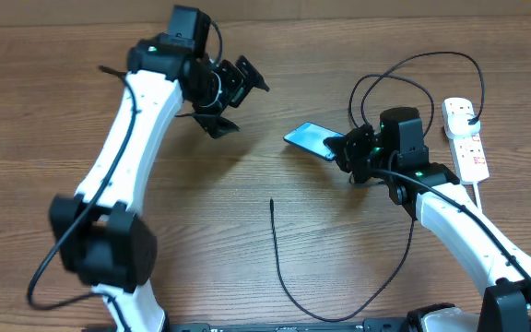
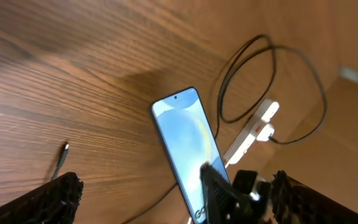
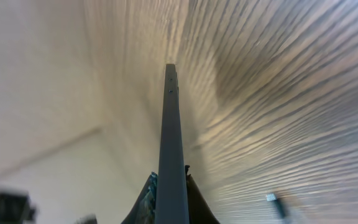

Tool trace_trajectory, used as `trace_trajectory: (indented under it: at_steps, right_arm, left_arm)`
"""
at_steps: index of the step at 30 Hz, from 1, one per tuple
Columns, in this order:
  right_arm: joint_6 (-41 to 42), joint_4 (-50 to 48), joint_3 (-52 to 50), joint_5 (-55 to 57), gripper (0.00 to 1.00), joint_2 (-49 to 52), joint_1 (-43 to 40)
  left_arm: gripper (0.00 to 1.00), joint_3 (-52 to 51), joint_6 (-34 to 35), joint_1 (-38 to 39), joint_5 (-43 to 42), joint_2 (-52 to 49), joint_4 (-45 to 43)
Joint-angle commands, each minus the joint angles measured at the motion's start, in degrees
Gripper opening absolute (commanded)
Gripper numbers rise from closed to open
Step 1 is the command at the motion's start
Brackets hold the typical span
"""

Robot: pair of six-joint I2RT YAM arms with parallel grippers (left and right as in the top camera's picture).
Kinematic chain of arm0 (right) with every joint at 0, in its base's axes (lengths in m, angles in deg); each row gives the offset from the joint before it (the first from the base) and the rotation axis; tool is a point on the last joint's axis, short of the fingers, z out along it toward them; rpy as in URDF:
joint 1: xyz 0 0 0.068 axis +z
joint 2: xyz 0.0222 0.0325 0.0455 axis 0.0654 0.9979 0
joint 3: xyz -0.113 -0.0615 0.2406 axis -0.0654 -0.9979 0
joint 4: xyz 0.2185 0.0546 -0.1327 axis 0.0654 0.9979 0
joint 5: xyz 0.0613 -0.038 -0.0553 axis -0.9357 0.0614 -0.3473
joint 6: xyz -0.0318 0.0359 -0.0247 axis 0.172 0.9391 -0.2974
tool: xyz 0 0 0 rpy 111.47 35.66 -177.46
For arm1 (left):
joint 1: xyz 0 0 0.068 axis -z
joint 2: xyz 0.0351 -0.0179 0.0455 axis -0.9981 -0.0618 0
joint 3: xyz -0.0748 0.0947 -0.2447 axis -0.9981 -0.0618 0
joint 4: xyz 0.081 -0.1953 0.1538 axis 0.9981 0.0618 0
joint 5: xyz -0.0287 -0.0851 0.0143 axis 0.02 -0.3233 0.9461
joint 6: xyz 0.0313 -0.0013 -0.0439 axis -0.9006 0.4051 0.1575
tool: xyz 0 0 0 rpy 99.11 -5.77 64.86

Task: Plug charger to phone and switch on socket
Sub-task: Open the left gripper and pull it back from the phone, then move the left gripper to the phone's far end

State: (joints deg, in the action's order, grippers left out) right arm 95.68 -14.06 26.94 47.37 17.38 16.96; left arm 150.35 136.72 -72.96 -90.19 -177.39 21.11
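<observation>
Two arms are seen over the wooden table (image 1: 44, 111): the phone (image 1: 310, 138) is pinched at one end by the right gripper (image 1: 348, 148), jaws pressed tight on it, screen lit and, it seems, lifted off the wood. The left gripper (image 1: 236, 100) is held up with jaws spread wide, nothing in them. The charger (image 1: 284, 277) is looped across the table, its connector tip (image 1: 272, 202) left lying apart from the phone, its plug seated in the socket (image 1: 473, 157) at far right
</observation>
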Motion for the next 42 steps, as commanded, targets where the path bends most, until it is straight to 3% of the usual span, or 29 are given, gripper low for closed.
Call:
trace_trajectory:
  at_steps: [1, 6, 15, 33, 42]
  right_arm:
    - [13.84, -3.72, 0.15, -3.13, 0.04, -0.04, 0.17]
    - [21.66, -12.31, 0.15, -9.66, 0.04, -0.04, 0.17]
    - [32.89, -15.74, 0.15, -15.93, 0.04, -0.04, 0.20]
    - [42.40, -27.12, 0.15, -23.56, 0.04, -0.04, 0.28]
    - [44.48, -30.08, 0.15, -25.79, 0.04, -0.07, 0.28]
  left_arm:
    - [1.00, 1.29, 2.49, 0.17, 6.19, 3.58, 0.70]
    - [1.00, 1.29, 5.22, 0.17, 5.68, 3.80, 1.05]
    - [1.00, 1.29, 12.00, 0.28, 5.27, 3.82, 0.11]
    - [1.00, 1.29, 22.25, 3.13, 3.74, 3.82, -4.13]
    - [1.00, 1.29, 22.45, 3.21, 2.56, 3.80, -4.37]
